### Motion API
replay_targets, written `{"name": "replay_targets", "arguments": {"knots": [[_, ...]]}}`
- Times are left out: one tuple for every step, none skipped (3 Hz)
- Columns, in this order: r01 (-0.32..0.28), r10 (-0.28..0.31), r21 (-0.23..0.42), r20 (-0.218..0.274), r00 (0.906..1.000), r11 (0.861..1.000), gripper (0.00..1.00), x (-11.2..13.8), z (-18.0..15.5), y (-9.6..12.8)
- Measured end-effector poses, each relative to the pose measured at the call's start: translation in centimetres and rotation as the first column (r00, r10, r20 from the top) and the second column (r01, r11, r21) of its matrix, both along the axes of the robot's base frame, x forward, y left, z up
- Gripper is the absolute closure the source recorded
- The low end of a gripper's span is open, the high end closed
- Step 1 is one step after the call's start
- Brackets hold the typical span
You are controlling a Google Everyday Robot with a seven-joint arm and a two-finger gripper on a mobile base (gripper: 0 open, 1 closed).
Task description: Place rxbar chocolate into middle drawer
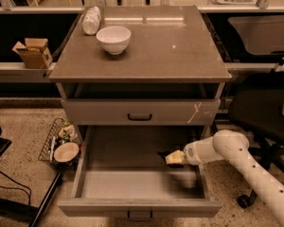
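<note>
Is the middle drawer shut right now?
No. The middle drawer stands pulled wide open, and the gripper is down inside it, near its right wall.

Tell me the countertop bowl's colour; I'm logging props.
White bowl, camera view; gripper sits inside the open middle drawer.

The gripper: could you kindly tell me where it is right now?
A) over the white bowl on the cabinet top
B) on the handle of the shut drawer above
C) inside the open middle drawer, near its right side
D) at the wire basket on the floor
C: the gripper is low inside the open middle drawer, close to its right wall, with a small dark item, likely the rxbar chocolate, at its tip.
</note>
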State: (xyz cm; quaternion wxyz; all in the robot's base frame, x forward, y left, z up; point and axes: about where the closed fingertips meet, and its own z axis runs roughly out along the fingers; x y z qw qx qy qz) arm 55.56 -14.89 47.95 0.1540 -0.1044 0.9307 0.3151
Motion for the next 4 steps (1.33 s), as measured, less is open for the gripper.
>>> {"name": "replay_targets", "arguments": {"knots": [[0.023,-0.023,0.009,0.001,0.9997,1.000,0.86,0.70,-0.90,-0.16],[0.023,-0.023,0.009,0.001,0.9997,1.000,0.62,0.70,-0.90,-0.16],[0.023,-0.023,0.009,0.001,0.9997,1.000,0.40,0.70,-0.90,-0.16],[0.023,-0.023,0.009,0.001,0.9997,1.000,0.16,0.70,-0.90,-0.16]]}}
